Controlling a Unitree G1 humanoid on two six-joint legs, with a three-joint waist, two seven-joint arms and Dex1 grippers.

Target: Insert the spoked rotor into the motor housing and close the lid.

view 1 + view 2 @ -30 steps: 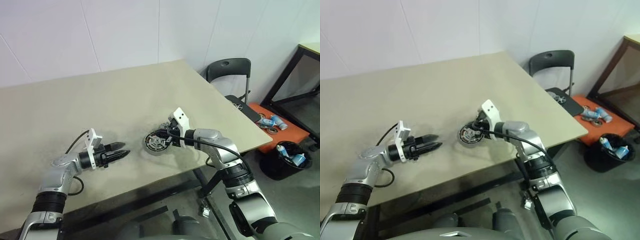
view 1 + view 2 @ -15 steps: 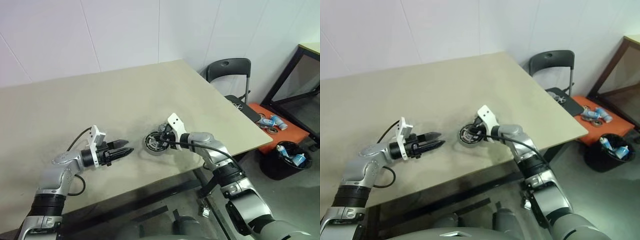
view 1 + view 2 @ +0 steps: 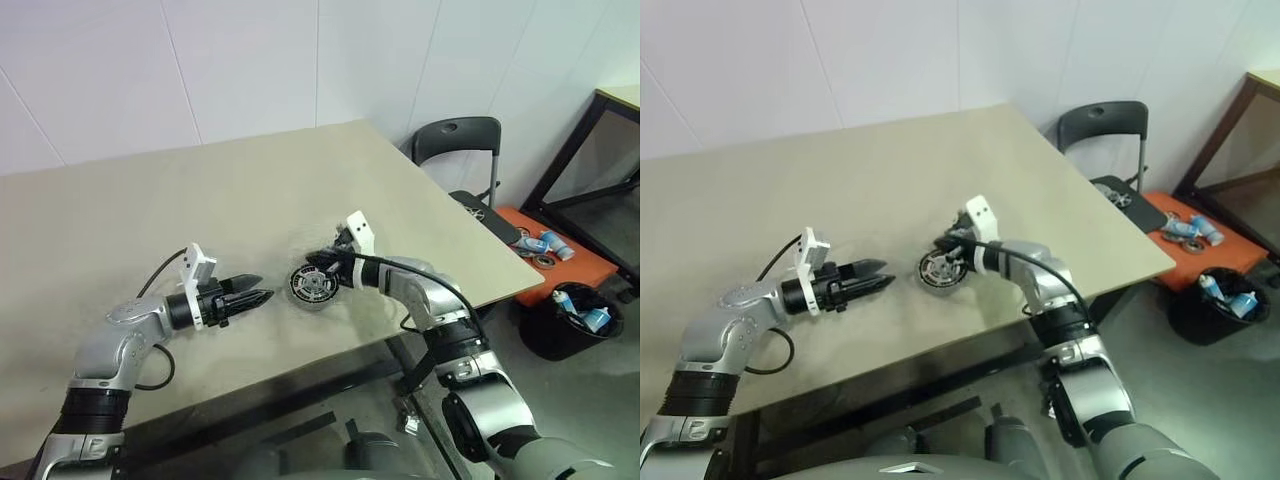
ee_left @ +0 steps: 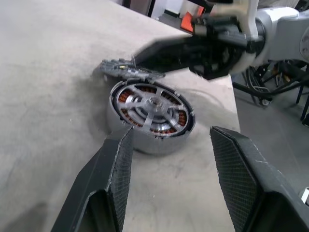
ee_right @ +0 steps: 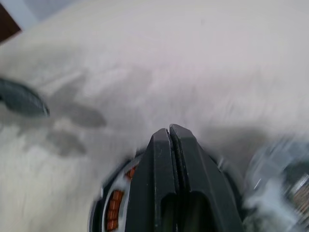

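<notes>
The motor housing stands near the table's front edge. Its silver rim and copper windings show in the left wrist view, where the grey spoked rotor sits inside it. A dark, flat lid lies tilted against the housing's far side. My right gripper is shut with nothing between its fingers. Its tips hover over the lid at the housing's far rim; whether they touch it I cannot tell. My left gripper is open and points at the housing from the left, a short gap away.
The beige table ends just in front of the housing and to its right. Beyond the right corner stand a dark chair, an orange tray with bottles, and a black bin.
My left gripper has moved right and slightly up, closer to the housing. My right wrist has rolled a little, its fingertips still at the housing's far rim.
</notes>
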